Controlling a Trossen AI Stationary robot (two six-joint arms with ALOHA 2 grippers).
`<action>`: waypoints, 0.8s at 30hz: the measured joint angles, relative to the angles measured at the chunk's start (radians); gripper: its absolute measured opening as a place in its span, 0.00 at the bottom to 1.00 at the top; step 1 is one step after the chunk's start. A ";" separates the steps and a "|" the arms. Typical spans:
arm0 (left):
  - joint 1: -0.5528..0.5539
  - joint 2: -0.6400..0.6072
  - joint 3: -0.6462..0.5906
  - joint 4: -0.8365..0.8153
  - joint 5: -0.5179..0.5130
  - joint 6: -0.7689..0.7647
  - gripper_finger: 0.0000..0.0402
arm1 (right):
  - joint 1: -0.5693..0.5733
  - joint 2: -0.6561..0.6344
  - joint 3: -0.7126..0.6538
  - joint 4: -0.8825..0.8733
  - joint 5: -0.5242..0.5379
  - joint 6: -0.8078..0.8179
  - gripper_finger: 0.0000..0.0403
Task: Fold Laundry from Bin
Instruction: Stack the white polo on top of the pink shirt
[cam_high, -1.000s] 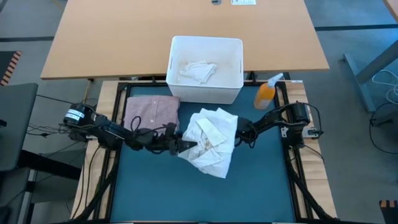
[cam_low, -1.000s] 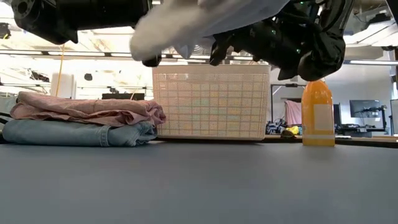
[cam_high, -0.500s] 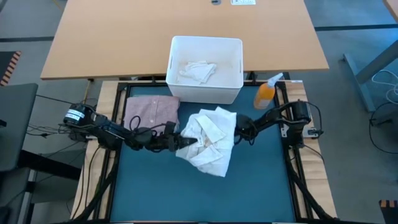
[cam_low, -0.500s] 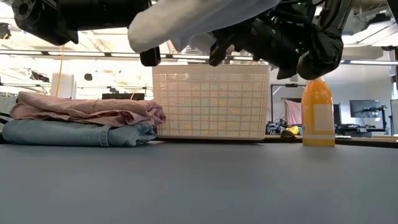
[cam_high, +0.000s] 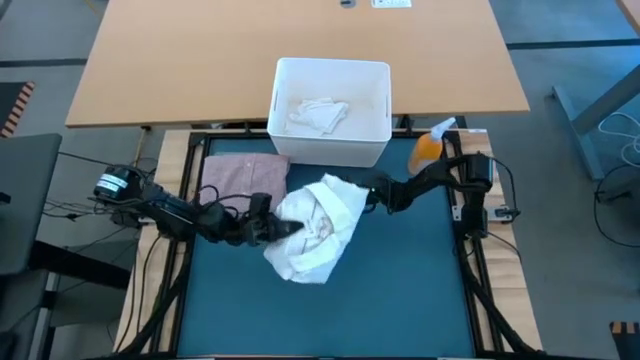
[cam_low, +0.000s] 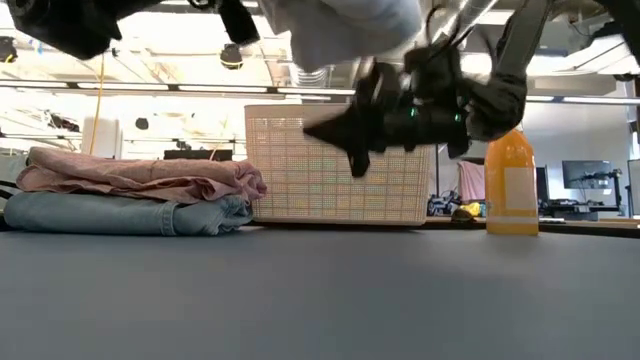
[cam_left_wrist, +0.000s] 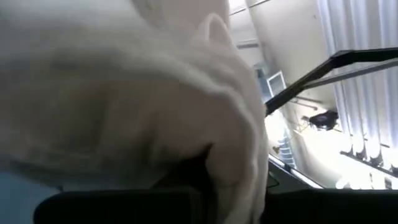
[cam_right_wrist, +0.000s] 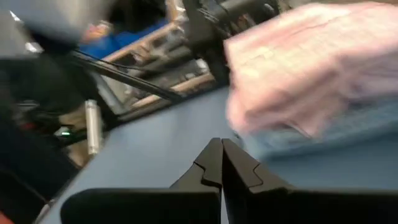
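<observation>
A crumpled white cloth (cam_high: 312, 228) hangs bunched above the teal mat (cam_high: 400, 290), clear of it in the low view (cam_low: 345, 28). My left gripper (cam_high: 283, 228) is shut on its left side. My right gripper (cam_high: 366, 190) is shut and holds nothing. It points level toward the table's left, lower than the cloth in the low view (cam_low: 335, 135) and by the cloth's far right corner. A pink shirt (cam_low: 140, 172) lies folded on blue jeans (cam_low: 120, 212) at the mat's far left. The white bin (cam_high: 283, 110) holds another white cloth (cam_high: 318, 113). My left gripper holds the white cloth by its left side (cam_high: 295, 226), coming from the table's left. The cloth drapes over the fingers and fills the left wrist view (cam_left_wrist: 155, 93), so the place of contact is hidden. The cloth hangs bunched, clear of the mat.
An orange spray bottle (cam_high: 428, 150) stands at the mat's far right corner, right of the bin. The near half of the mat lies bare. A wooden table (cam_high: 180, 60) spreads beyond the bin.
My left gripper has risen and drawn toward the table's left with the white cloth, which has shifted left and bunched tighter. My right gripper has swung from the cloth's right edge toward the far left, sunk lower and tipped level.
</observation>
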 joint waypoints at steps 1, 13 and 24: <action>0.000 -0.017 -0.002 -0.011 -0.015 0.008 0.07 | -0.002 0.003 -0.001 -0.024 0.007 -0.008 0.05; 0.140 -0.498 -0.110 -0.583 -0.116 0.082 0.07 | -0.009 -0.002 0.000 -0.125 0.008 -0.002 0.05; 0.298 -0.913 -0.109 -1.525 -0.201 0.001 0.07 | 0.023 -0.002 0.000 -0.155 0.007 -0.039 0.05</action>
